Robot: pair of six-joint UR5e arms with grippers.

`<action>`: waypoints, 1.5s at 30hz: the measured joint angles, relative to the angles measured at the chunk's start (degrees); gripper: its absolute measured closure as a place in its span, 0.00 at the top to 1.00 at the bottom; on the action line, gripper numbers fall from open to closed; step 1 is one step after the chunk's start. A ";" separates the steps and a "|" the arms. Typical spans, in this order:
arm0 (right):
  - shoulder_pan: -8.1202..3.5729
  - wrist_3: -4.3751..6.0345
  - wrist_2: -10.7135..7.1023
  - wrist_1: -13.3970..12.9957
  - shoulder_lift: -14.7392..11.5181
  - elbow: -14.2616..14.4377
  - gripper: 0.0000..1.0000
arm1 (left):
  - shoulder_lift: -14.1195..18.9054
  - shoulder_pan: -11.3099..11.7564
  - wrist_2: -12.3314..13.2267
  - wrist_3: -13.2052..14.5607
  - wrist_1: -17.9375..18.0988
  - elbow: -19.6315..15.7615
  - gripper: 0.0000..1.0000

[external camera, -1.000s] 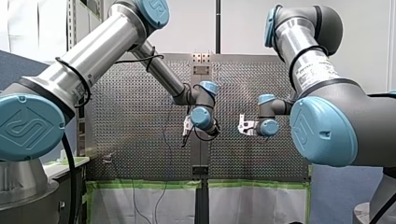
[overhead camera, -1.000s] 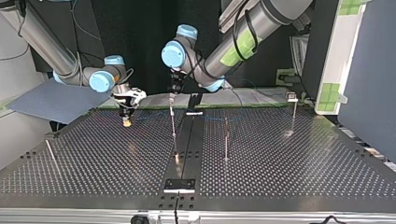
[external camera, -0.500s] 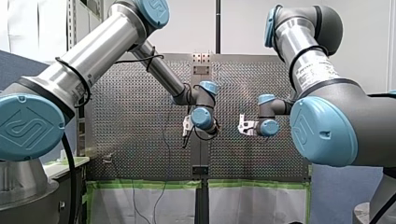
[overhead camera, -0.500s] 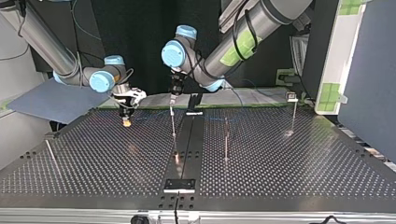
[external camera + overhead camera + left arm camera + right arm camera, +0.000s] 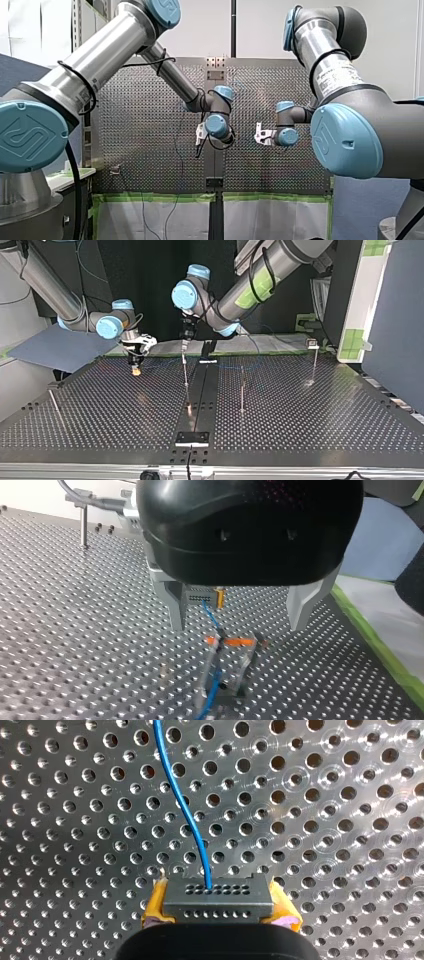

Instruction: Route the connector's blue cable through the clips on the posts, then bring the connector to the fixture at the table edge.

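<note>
routing under way: my right gripper (image 5: pixel 135 364), upper left in the top view, is clamped on the connector (image 5: pixel 218 896), with the cable (image 5: pixel 182 805) trailing ahead of it. my left gripper (image 5: pixel 239 625), jaws apart and empty, hovers over the clip (image 5: pixel 232 642) atop a post (image 5: pixel 185 372) at upper centre. next, it seems, my left gripper moves away from that clip, the cable already running through it, kept taut.
</note>
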 joint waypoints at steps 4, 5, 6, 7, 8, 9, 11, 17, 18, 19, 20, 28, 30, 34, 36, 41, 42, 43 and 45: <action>0.00 0.00 0.00 -0.10 0.00 0.00 0.00 | 1.91 -0.42 -1.90 -0.04 1.79 -1.92 1.00; 0.01 0.00 0.00 -0.12 0.00 0.00 0.00 | 2.38 -0.42 -2.22 -0.11 2.27 -2.40 1.00; 0.00 0.00 0.00 -0.12 0.00 0.00 0.00 | 2.87 -0.39 -2.46 -0.22 2.74 -2.90 1.00; 0.00 0.00 0.00 -0.12 0.00 0.00 0.00 | 3.52 -0.29 -2.69 -0.45 3.37 -3.53 1.00; 0.00 0.00 0.00 -0.10 0.00 0.00 0.00 | 4.00 -0.20 -2.81 -0.70 3.88 -4.02 1.00; 0.00 0.00 0.00 -0.08 0.00 0.00 0.00 | 4.51 -0.10 -2.94 -1.03 4.37 -4.53 1.00; 0.00 0.00 0.00 -0.03 0.00 0.00 0.00 | 5.68 0.14 -3.36 -1.99 5.55 -5.70 1.00; 0.06 0.04 0.00 0.05 0.00 0.00 0.00 | 8.92 0.65 -5.86 -4.12 8.32 -8.93 1.00; 0.07 0.06 -0.05 0.05 0.00 0.00 0.00 | 9.36 0.60 -6.28 -4.39 8.46 -9.37 1.00; 0.10 0.09 -0.17 0.05 0.00 0.00 0.00 | 9.91 0.60 -6.83 -4.79 8.50 -9.95 1.00; 0.13 0.11 -0.33 0.06 0.00 0.00 0.00 | 10.31 0.65 -7.21 -5.10 8.46 -10.33 1.00; 0.50 0.27 -0.94 0.10 0.00 0.00 0.00 | 14.06 0.34 -10.60 -7.85 5.45 -14.08 1.00; 0.56 0.28 -0.95 0.23 0.00 0.00 0.00 | 14.97 0.18 -10.83 -7.48 4.67 -14.99 1.00; 0.57 0.27 -0.96 0.34 0.00 0.00 0.00 | 17.02 -0.62 -10.49 -5.82 4.00 -17.05 1.00; 0.59 0.27 -0.96 0.28 0.00 0.00 0.00 | 17.88 -1.23 -9.96 -5.05 4.44 -17.90 1.00; 0.60 0.20 -0.97 0.10 0.00 0.00 0.00 | 19.94 -3.43 -10.54 -4.48 6.51 -20.29 1.00; 0.62 0.20 -0.97 0.10 0.00 0.00 0.00 | 20.18 -3.83 -10.87 -4.63 6.91 -20.71 1.00; 0.64 0.19 -0.97 0.09 0.00 0.00 0.00 | 20.39 -4.23 -11.21 -4.86 7.32 -21.12 1.00; 0.72 0.18 -0.97 0.07 0.00 0.00 0.00 | 20.95 -5.13 -12.04 -5.54 8.20 -22.00 1.00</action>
